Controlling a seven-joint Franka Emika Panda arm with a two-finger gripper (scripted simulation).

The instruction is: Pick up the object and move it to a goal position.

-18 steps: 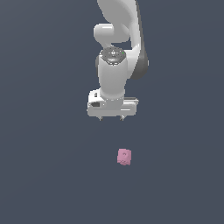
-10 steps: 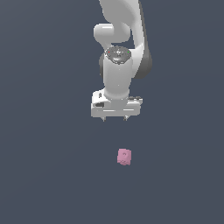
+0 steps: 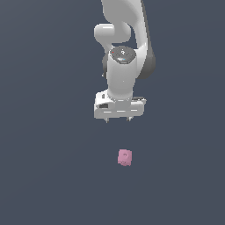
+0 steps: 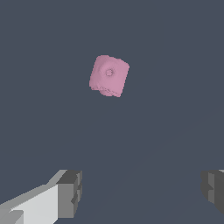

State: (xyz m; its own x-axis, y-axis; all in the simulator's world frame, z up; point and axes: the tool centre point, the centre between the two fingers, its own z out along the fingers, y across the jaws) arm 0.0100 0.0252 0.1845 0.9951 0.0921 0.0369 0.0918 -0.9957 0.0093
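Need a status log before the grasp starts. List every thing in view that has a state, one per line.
Gripper: open, fingers wide apart, empty, hanging above the object and clear of it.
Object: lying free on the floor, not gripped, untouched, tilted slightly in the wrist view.
Arm: pointing straight down, wrist over the object's area.

My arm [image 3: 125, 66] is white, with a dark grey band at the joint and a grey cap that has small red and green marks. My fingers [image 4: 70, 194] have grey pads on white bodies. The object [image 4: 109, 75] is pink, a little darker in its folds. The counter [image 3: 44, 167] is plain dark blue-grey.
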